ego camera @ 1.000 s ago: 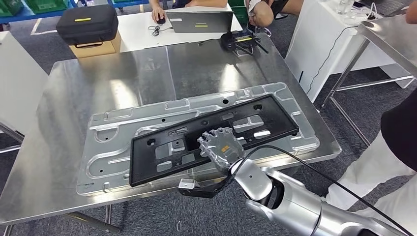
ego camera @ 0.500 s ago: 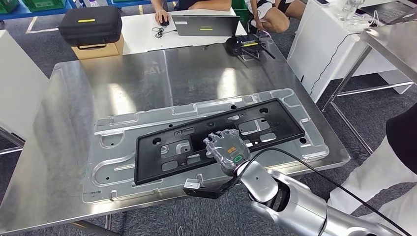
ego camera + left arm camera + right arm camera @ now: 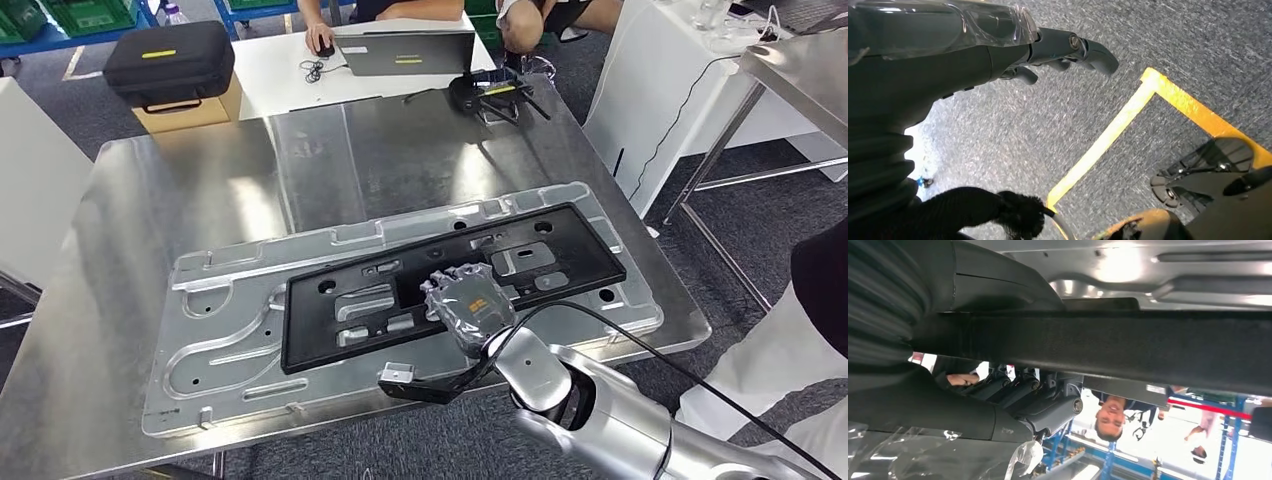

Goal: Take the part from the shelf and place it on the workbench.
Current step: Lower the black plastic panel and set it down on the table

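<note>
A black case on a cardboard box sits far beyond the hand. A laptop and controller lie past it too.

The steel workbench has open surface along its far half and left side. Its near half is covered by the flat aluminium panel with the black part held above it. A controller sits at the far edge, and a person's leg stands close off the right corner.
</note>
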### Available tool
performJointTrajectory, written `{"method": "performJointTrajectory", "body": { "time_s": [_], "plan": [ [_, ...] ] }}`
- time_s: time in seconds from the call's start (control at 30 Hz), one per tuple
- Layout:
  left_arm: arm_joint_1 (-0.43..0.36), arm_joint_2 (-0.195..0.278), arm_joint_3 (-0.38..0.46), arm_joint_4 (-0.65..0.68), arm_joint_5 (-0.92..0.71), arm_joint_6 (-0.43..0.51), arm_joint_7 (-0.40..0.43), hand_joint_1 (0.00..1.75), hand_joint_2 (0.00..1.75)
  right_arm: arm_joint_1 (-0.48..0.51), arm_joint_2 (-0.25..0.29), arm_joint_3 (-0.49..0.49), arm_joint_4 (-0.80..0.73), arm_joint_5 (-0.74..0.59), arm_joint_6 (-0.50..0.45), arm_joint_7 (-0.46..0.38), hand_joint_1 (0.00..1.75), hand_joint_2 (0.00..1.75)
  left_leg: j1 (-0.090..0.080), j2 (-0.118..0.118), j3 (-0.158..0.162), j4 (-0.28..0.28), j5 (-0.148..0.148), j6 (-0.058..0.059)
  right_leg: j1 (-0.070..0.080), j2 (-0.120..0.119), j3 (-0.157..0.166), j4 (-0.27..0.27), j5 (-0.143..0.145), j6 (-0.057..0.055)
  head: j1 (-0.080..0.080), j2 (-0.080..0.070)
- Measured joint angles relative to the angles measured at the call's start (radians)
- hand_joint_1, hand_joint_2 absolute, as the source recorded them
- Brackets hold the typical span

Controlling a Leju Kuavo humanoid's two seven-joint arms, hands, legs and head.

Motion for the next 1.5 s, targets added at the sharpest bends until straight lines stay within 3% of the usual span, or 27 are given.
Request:
{"method": "performJointTrajectory", "body": {
  "time_s": [0.1, 0.13, 0.17, 0.23, 0.3, 0.37, 0.4, 0.5, 0.6, 0.63, 0.67, 0.7, 0.77, 0.8, 0.87, 0.93, 1.0, 1.03, 1.1, 1.17, 1.2, 1.23, 1.3, 1.33, 1.4, 1.5],
  "plan": [
    [-0.001, 0.000, 0.000, 0.000, 0.001, 0.002, 0.000, 0.00, 1.75, 0.000, 0.000, 0.000, 0.000, -0.004, 0.000, -0.002, 1.75, 1.75, 0.001, 0.001, -0.108, 0.199, -0.071, -0.011, 0.003, -0.001, 0.006, 0.000, -0.007, -0.009, -0.002, 0.000],
    [-0.001, 0.000, 0.000, 0.000, 0.002, 0.002, 0.000, 0.00, 1.75, 0.000, 0.000, 0.000, 0.000, -0.006, 0.001, -0.003, 1.75, 1.75, 0.001, 0.001, -0.139, 0.244, -0.076, -0.009, 0.006, -0.001, 0.009, 0.000, -0.010, -0.012, -0.002, 0.000],
    [-0.001, 0.000, 0.000, 0.000, 0.002, 0.002, 0.000, 0.00, 1.75, 0.001, 0.000, 0.000, 0.000, -0.007, 0.001, -0.003, 1.75, 1.75, -0.001, 0.001, -0.153, 0.254, -0.063, -0.005, 0.009, 0.000, 0.012, 0.000, -0.012, -0.014, -0.002, 0.000],
    [-0.001, 0.000, 0.000, 0.000, 0.002, 0.002, 0.000, 0.00, 1.75, 0.001, 0.001, 0.000, 0.000, -0.008, 0.001, -0.004, 1.75, 1.75, -0.010, 0.001, -0.126, 0.159, 0.009, 0.017, 0.017, 0.001, 0.023, -0.001, -0.018, -0.017, -0.002, 0.000],
    [-0.002, 0.001, 0.000, 0.000, 0.001, 0.002, 0.000, 0.00, 1.75, -0.001, 0.002, 0.000, 0.000, -0.008, 0.001, -0.005, 1.75, 1.75, -0.026, 0.004, -0.074, 0.023, 0.075, 0.051, 0.023, 0.003, 0.032, -0.003, -0.024, -0.019, -0.002, 0.000],
    [-0.002, 0.003, 0.000, 0.001, 0.001, 0.002, 0.000, 0.00, 1.75, -0.002, 0.001, 0.000, 0.000, -0.009, 0.001, -0.005, 1.75, 1.75, -0.037, 0.008, -0.048, -0.037, 0.091, 0.070, 0.023, 0.004, 0.034, -0.005, -0.027, -0.015, -0.001, 0.000],
    [-0.001, 0.003, 0.000, 0.001, 0.001, 0.002, 0.000, 0.00, 1.75, -0.002, 0.001, 0.000, 0.000, -0.009, 0.001, -0.005, 1.75, 1.75, -0.039, 0.010, -0.043, -0.044, 0.090, 0.070, 0.024, 0.004, 0.034, -0.005, -0.029, -0.012, -0.001, 0.000],
    [0.000, 0.001, 0.000, 0.001, 0.002, 0.003, -0.001, 0.00, 1.75, -0.005, 0.001, -0.001, 0.000, -0.009, 0.001, -0.005, 1.75, 1.75, -0.026, 0.010, -0.019, -0.075, 0.099, 0.059, 0.024, 0.001, 0.027, 0.026, -0.049, 0.001, 0.001, 0.000],
    [-0.001, 0.000, 0.000, 0.001, 0.003, 0.004, -0.001, 0.00, 1.75, -0.007, 0.000, -0.001, 0.000, -0.009, 0.002, -0.006, 1.75, 1.75, -0.018, 0.011, -0.004, -0.084, 0.096, 0.057, 0.016, 0.000, -0.057, 0.189, -0.120, 0.022, 0.004, 0.000],
    [-0.001, -0.001, 0.000, 0.001, 0.004, 0.004, -0.001, 0.00, 1.75, -0.005, -0.001, 0.000, 0.000, -0.009, 0.002, -0.006, 1.75, 1.75, -0.015, 0.010, -0.002, -0.084, 0.094, 0.056, 0.011, 0.000, -0.087, 0.237, -0.131, 0.029, 0.004, 0.000],
    [0.000, -0.001, 0.000, 0.001, 0.005, 0.004, -0.001, 0.00, 1.75, -0.002, -0.001, 0.000, 0.000, -0.010, 0.002, -0.006, 1.75, 1.75, -0.011, 0.009, 0.000, -0.082, 0.090, 0.052, 0.006, -0.001, -0.101, 0.253, -0.125, 0.036, 0.004, 0.000],
    [0.001, -0.002, 0.000, 0.001, 0.006, 0.005, -0.001, 0.00, 1.75, 0.000, -0.002, 0.000, 0.000, -0.010, 0.002, -0.006, 1.75, 1.75, -0.005, 0.007, 0.002, -0.079, 0.085, 0.045, 0.001, -0.002, -0.096, 0.229, -0.101, 0.044, 0.004, 0.000],
    [0.002, -0.001, 0.000, 0.001, 0.008, 0.005, -0.001, 0.00, 1.75, 0.000, -0.002, 0.000, 0.001, -0.009, 0.002, -0.006, 1.75, 1.75, 0.005, 0.005, 0.005, -0.063, 0.069, 0.027, -0.012, -0.004, -0.043, 0.109, -0.035, 0.063, 0.005, 0.000],
    [0.001, 0.000, 0.000, 0.002, 0.009, 0.006, -0.001, 0.00, 1.75, 0.000, -0.002, 0.000, 0.000, -0.009, 0.003, -0.006, 1.75, 1.75, 0.007, 0.005, 0.003, -0.051, 0.058, 0.018, -0.017, -0.001, -0.018, 0.057, -0.016, 0.066, 0.006, 0.000],
    [-0.001, 0.003, 0.000, 0.003, 0.010, 0.008, -0.002, 0.00, 1.75, 0.001, -0.002, 0.001, 0.000, -0.010, 0.004, -0.006, 1.75, 1.75, 0.003, 0.003, -0.002, -0.037, 0.044, 0.006, -0.019, 0.005, -0.001, 0.023, -0.016, 0.054, 0.006, 0.000],
    [0.000, 0.003, 0.000, 0.003, 0.010, 0.008, -0.003, 0.00, 1.75, 0.003, -0.002, 0.000, 0.000, -0.010, 0.006, -0.006, 1.75, 1.75, 0.004, 0.003, -0.002, -0.036, 0.040, 0.004, -0.018, 0.007, -0.003, 0.026, -0.020, 0.031, 0.004, 0.000],
    [0.000, 0.004, 0.000, 0.003, 0.010, 0.008, -0.003, 0.00, 1.75, 0.002, -0.002, 0.000, 0.000, -0.009, 0.006, -0.009, 1.75, 1.75, 0.009, 0.003, -0.015, -0.004, 0.022, -0.002, -0.018, 0.007, 0.000, 0.025, -0.023, 0.020, 0.002, 0.000],
    [-0.001, 0.004, 0.000, 0.003, 0.010, 0.008, -0.003, 0.00, 1.75, 0.001, -0.002, 0.000, 0.000, -0.009, 0.007, -0.013, 1.75, 1.75, 0.011, 0.004, -0.037, 0.041, 0.000, -0.007, -0.018, 0.007, 0.003, 0.024, -0.024, 0.016, 0.001, 0.000],
    [-0.002, 0.003, 0.000, 0.003, 0.010, 0.008, -0.002, 0.00, 1.75, -0.001, -0.002, 0.002, 0.000, -0.006, 0.009, -0.023, 1.75, 1.75, 0.011, 0.004, -0.110, 0.178, -0.052, -0.014, -0.015, 0.006, 0.007, 0.024, -0.029, 0.010, 0.001, 0.000],
    [-0.002, 0.003, 0.000, 0.003, 0.010, 0.008, -0.001, 0.00, 1.75, -0.001, 0.000, 0.005, 0.000, -0.001, 0.013, -0.036, 1.75, 1.75, 0.010, 0.004, -0.169, 0.266, -0.063, -0.011, -0.009, 0.006, 0.013, 0.024, -0.035, 0.005, 0.000, 0.000],
    [-0.002, 0.003, 0.000, 0.003, 0.011, 0.008, -0.001, 0.00, 1.75, -0.002, 0.002, 0.007, 0.000, 0.001, 0.015, -0.043, 1.75, 1.75, 0.008, 0.004, -0.173, 0.255, -0.041, -0.005, -0.006, 0.007, 0.017, 0.024, -0.038, 0.003, 0.000, 0.000],
    [-0.002, 0.003, 0.000, 0.003, 0.011, 0.008, -0.001, 0.00, 1.75, -0.003, 0.006, 0.008, 0.000, 0.003, 0.018, -0.048, 1.75, 1.75, 0.005, 0.004, -0.157, 0.203, -0.003, 0.005, -0.002, 0.008, 0.024, 0.023, -0.042, 0.002, 0.000, 0.000],
    [-0.003, 0.004, 0.000, 0.004, 0.011, 0.008, -0.001, 0.00, 1.75, -0.007, 0.017, 0.011, 0.001, 0.006, 0.020, -0.057, 1.75, 1.75, -0.008, 0.005, -0.102, 0.060, 0.072, 0.033, 0.003, 0.010, 0.036, 0.020, -0.049, 0.000, 0.001, 0.000],
    [-0.003, 0.005, 0.000, 0.004, 0.011, 0.008, -0.001, 0.00, 1.75, -0.009, 0.021, 0.013, 0.001, 0.006, 0.020, -0.060, 1.75, 1.75, -0.014, 0.007, -0.079, 0.007, 0.092, 0.043, 0.004, 0.011, 0.040, 0.017, -0.052, 0.001, 0.001, 0.000],
    [-0.003, 0.006, 0.000, 0.004, 0.012, 0.007, -0.001, 0.00, 1.75, -0.011, 0.028, 0.020, 0.002, 0.007, 0.022, -0.064, 1.75, 1.75, -0.023, 0.009, -0.062, -0.025, 0.095, 0.051, 0.001, 0.011, 0.044, 0.012, -0.053, 0.007, 0.001, 0.000],
    [-0.001, 0.005, 0.000, 0.004, 0.012, 0.006, -0.002, 0.00, 1.75, -0.013, 0.035, 0.028, 0.003, 0.008, 0.024, -0.068, 1.75, 1.75, -0.020, 0.011, -0.042, -0.053, 0.100, 0.045, 0.000, 0.007, 0.046, 0.023, -0.066, 0.021, 0.002, 0.000]
  ]
}}
